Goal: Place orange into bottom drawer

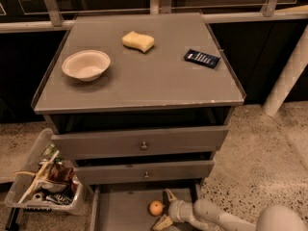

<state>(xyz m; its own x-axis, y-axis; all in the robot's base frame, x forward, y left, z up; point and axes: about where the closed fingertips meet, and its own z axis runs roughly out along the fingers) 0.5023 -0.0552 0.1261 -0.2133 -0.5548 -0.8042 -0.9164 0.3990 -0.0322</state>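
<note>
The orange (155, 208) rests on the floor of the pulled-out bottom drawer (120, 211), the lowest of the three grey drawers. My gripper (164, 209) reaches in low from the right, just right of the orange. Its fingers are spread open, one behind the fruit and one in front of it. The orange lies at the mouth of the fingers, and I cannot tell whether they touch it. The pale arm runs off toward the bottom right corner.
On the cabinet top (144, 81) are a white bowl (85, 64), a yellow sponge (138, 40) and a dark blue packet (201, 58). The two upper knobbed drawers (142, 143) stick out slightly. A clear bin of snacks (45, 182) stands on the floor to the left. A white pole (286, 78) stands to the right.
</note>
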